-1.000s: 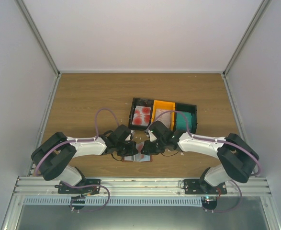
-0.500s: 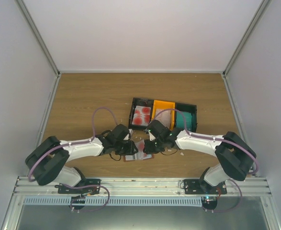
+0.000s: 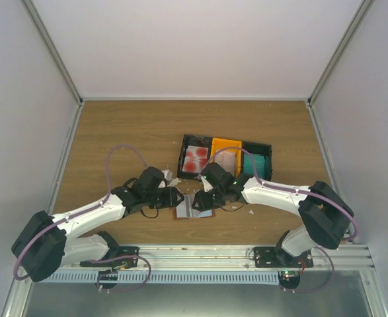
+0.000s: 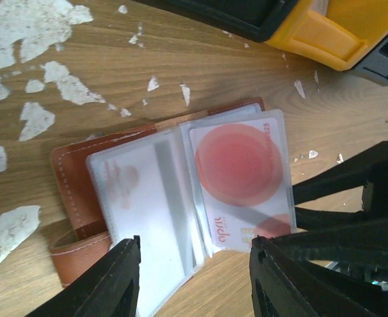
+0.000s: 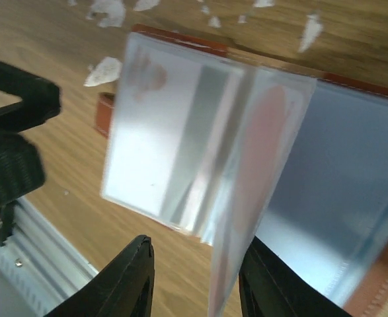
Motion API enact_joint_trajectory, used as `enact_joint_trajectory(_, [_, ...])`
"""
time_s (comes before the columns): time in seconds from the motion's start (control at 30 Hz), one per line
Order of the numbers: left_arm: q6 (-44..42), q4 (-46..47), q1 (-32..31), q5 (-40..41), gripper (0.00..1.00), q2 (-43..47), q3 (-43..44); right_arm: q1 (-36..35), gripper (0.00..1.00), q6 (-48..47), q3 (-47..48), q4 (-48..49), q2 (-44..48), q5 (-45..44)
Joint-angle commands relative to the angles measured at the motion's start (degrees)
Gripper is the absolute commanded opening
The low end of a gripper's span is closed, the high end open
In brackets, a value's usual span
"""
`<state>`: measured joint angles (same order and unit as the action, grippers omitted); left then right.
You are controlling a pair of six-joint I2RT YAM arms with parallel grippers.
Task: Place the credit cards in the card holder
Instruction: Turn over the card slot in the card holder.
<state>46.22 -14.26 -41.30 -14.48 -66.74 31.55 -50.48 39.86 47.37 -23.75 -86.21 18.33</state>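
Risk first: the small brown leather bifold card holder [image 3: 192, 209] lies open on the wooden table [image 3: 114, 145], at 6 o'clock from the black and orange plastic trays [image 3: 225, 157], and one clear sleeve leaf [image 5: 180, 145] stands up off the spread; a finger brushing that leaf could drag the whole holder or flop it shut over the pockets; the white credit card with the red blotch [image 4: 243, 178] sits in a sleeve, though how deep is hard to judge from here, so a nudge might slide it out; left gripper [image 4: 195, 247], at 10 o'clock of the holder, jaws well apart, gripping nothing; right gripper [image 5: 194, 246], at 2 o'clock, jaws apart too, the raised leaf running down between them, contact unclear.
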Motion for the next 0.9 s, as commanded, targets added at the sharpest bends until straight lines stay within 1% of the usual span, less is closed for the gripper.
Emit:
enact_joint_trajectory(0.0, [1.2, 3.0, 2.4, -2.9, 0.48, 2.4, -2.4, -0.8, 0.37, -0.6, 1.3, 4.8, 0.3, 4.9])
enact_joint_trajectory(0.1, [1.5, 3.0, 3.4, -3.1, 0.49, 3.6, -2.9, -1.4, 0.38, -1.7, 1.2, 7.7, 0.4, 6.9])
enact_joint_trajectory(0.2, [2.3, 2.9, 4.6, -2.3, 0.49, 5.2, -3.8, -2.0, 0.43, -3.1, 0.7, 10.1, -0.5, 7.7])
enact_joint_trajectory(0.37, [3.2, 2.9, 6.6, -2.2, 0.52, 8.4, -5.6, -2.2, 0.44, -3.4, -0.3, 14.7, -3.3, 9.5])
enact_joint_trajectory(0.5, [2.7, 3.0, 7.2, -2.5, 0.54, 9.4, -5.9, -2.2, 0.45, -3.1, -0.2, 17.0, -6.2, 8.9])
enact_joint_trajectory(0.63, [2.2, 4.0, 7.3, -3.9, 0.55, 9.2, -6.2, -2.2, 0.44, -3.3, 1.5, 15.0, -7.3, 6.2])
enact_joint_trajectory(0.73, [1.7, 5.1, 7.5, -5.0, 0.56, 8.9, -6.3, -1.5, 0.44, -5.1, 3.6, 11.8, -4.5, 2.3])
enact_joint_trajectory(0.87, [1.1, 6.2, 7.6, -5.4, 0.59, 8.2, -6.0, 1.1, 0.44, -9.8, 6.9, 3.9, 0.4, -5.0])
